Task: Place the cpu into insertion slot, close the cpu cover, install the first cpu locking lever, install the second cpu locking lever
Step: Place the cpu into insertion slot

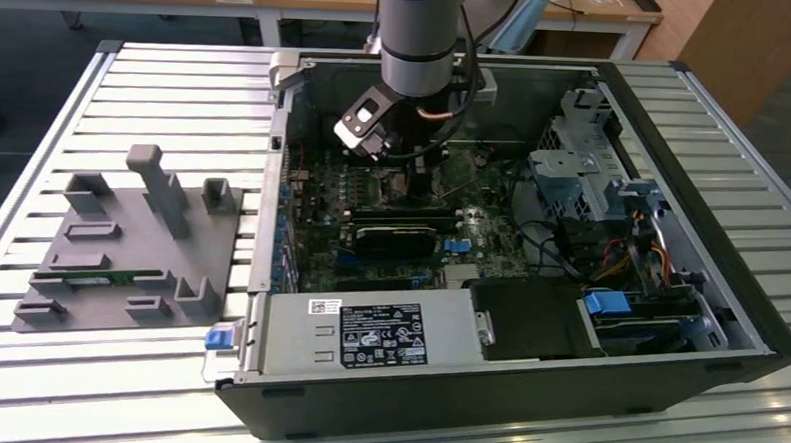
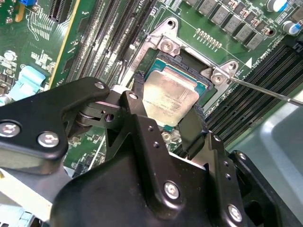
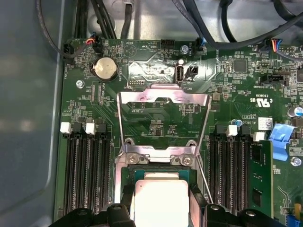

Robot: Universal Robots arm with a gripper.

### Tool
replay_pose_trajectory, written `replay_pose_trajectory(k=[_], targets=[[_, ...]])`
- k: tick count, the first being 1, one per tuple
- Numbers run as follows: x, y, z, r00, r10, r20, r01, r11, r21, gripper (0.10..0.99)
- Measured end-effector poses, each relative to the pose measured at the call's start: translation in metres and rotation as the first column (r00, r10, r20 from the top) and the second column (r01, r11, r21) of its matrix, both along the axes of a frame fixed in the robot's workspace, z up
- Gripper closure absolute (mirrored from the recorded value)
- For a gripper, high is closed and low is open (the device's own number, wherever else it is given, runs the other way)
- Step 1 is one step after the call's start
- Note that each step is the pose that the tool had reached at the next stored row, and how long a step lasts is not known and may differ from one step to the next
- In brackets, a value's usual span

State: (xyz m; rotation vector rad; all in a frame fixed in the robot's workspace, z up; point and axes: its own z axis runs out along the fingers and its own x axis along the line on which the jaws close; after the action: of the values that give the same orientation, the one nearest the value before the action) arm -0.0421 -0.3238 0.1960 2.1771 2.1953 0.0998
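The cpu (image 2: pixel 171 94), a flat square chip with a dull silver top, lies in or just over the insertion slot (image 2: pixel 183 59), whose black frame shows around it. My gripper (image 2: pixel 168 103) has a black finger pressed against each of two opposite edges of the chip. In the first wrist view the cpu (image 3: pixel 161 203) sits between the same fingers (image 3: pixel 127 196). The cpu cover (image 3: pixel 163 98), a thin silver frame with a big window, stands swung open beyond the socket. A thin wire locking lever (image 2: pixel 265 92) sticks out unlatched beside it. In the exterior view the gripper (image 1: pixel 395 166) reaches down onto the motherboard.
Long black memory slots (image 3: pixel 87 179) run along both sides of the socket. The open computer case (image 1: pixel 751 327) holds a memory module, a power supply (image 1: pixel 363 335) and drive cages (image 1: pixel 577 179). A grey fixture (image 1: pixel 134 245) stands on the slatted table at the exterior view's left.
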Motion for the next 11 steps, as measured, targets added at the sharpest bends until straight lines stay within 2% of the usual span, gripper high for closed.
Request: replay_pose_trajectory(k=[5,11], targets=[[-0.0001,0.0001,-0.0034,1.0,0.0,-0.001,0.0,1.0,0.0,0.545],[-0.0001,0.0001,-0.0036,1.0,0.0,-0.001,0.0,1.0,0.0,0.545]])
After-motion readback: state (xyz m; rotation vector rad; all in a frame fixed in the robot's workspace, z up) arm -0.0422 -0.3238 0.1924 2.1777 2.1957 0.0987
